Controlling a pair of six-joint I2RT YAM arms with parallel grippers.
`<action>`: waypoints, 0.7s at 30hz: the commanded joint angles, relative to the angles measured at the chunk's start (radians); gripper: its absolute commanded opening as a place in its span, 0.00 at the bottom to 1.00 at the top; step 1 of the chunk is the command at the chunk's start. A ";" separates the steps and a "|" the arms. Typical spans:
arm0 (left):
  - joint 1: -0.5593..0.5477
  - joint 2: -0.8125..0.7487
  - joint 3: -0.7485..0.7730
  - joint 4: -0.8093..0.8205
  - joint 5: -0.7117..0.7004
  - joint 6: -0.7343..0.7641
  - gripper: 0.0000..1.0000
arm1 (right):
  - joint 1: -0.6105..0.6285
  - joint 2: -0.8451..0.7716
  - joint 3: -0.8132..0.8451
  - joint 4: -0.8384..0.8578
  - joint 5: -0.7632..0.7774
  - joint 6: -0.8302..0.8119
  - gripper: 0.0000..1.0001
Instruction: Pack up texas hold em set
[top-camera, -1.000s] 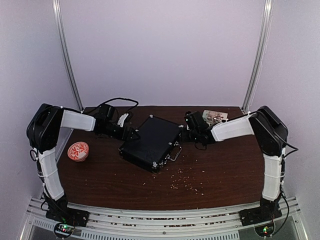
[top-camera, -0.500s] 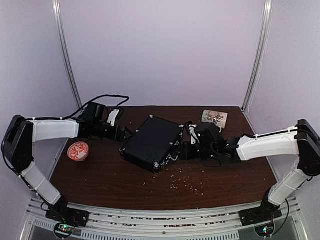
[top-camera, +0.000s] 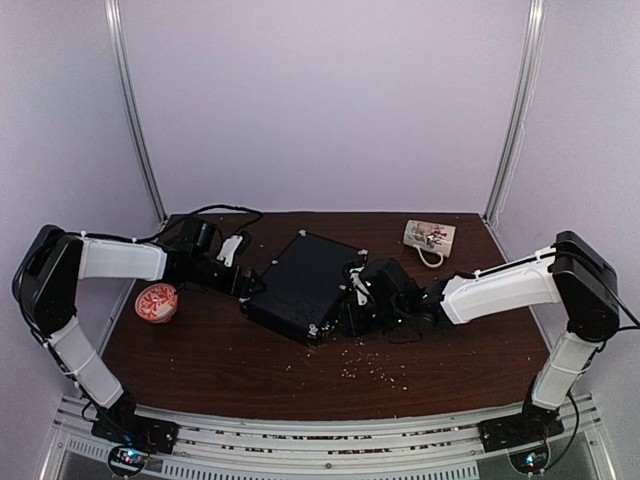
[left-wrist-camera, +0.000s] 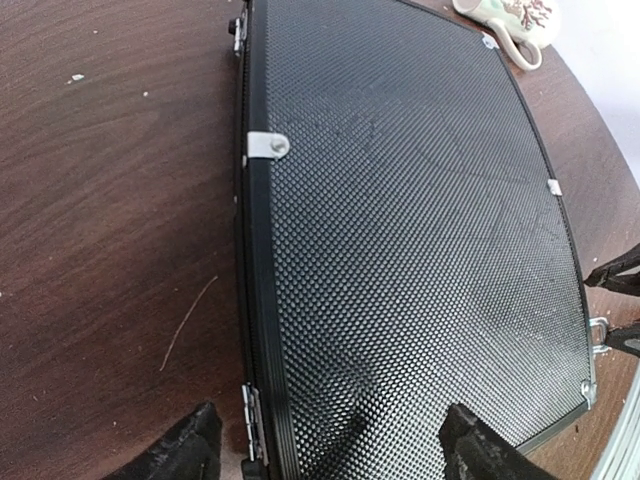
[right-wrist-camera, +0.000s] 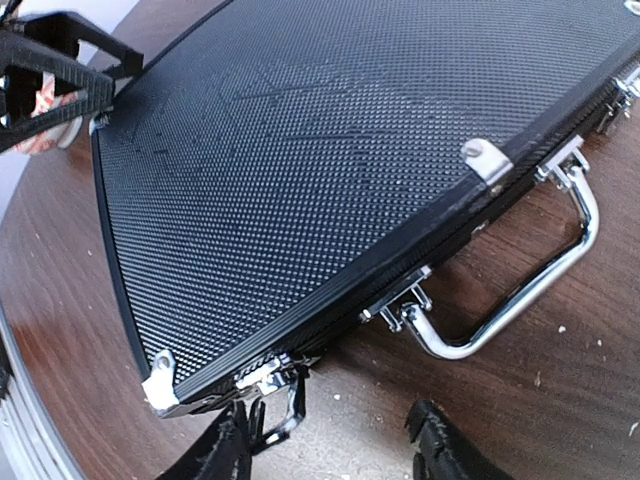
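The black hard briefcase (top-camera: 300, 285) lies shut and flat on the dark wooden table; no chips, card decks or buttons show. In the left wrist view its dimpled lid (left-wrist-camera: 400, 230) fills the frame. My left gripper (left-wrist-camera: 330, 455) is open, one finger outside the hinge edge and one over the lid. It sits at the case's left side in the top view (top-camera: 252, 282). My right gripper (right-wrist-camera: 330, 452) is open and empty on the table in front of the case's front edge. It is beside the chrome handle (right-wrist-camera: 520, 290) and a latch (right-wrist-camera: 270, 385) that hangs open near the corner.
An orange-red patterned dish (top-camera: 156, 302) sits at the left of the table. A white printed mug (top-camera: 430, 237) lies at the back right and also shows in the left wrist view (left-wrist-camera: 510, 15). Pale crumbs (top-camera: 370, 362) are scattered on the wood in front of the case.
My right arm has swung left and down from the case's right side to its front edge, near the corner latch. My left gripper has come closer to the case's left side.
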 joint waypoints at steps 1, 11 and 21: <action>0.001 0.032 0.031 0.006 0.007 0.033 0.76 | 0.005 0.032 0.023 -0.056 -0.008 -0.054 0.46; 0.001 0.080 0.047 0.014 0.051 0.053 0.72 | 0.005 0.104 -0.003 -0.026 -0.005 -0.095 0.35; 0.001 0.096 0.035 0.035 0.073 0.054 0.64 | -0.002 0.171 0.048 -0.022 -0.050 -0.147 0.33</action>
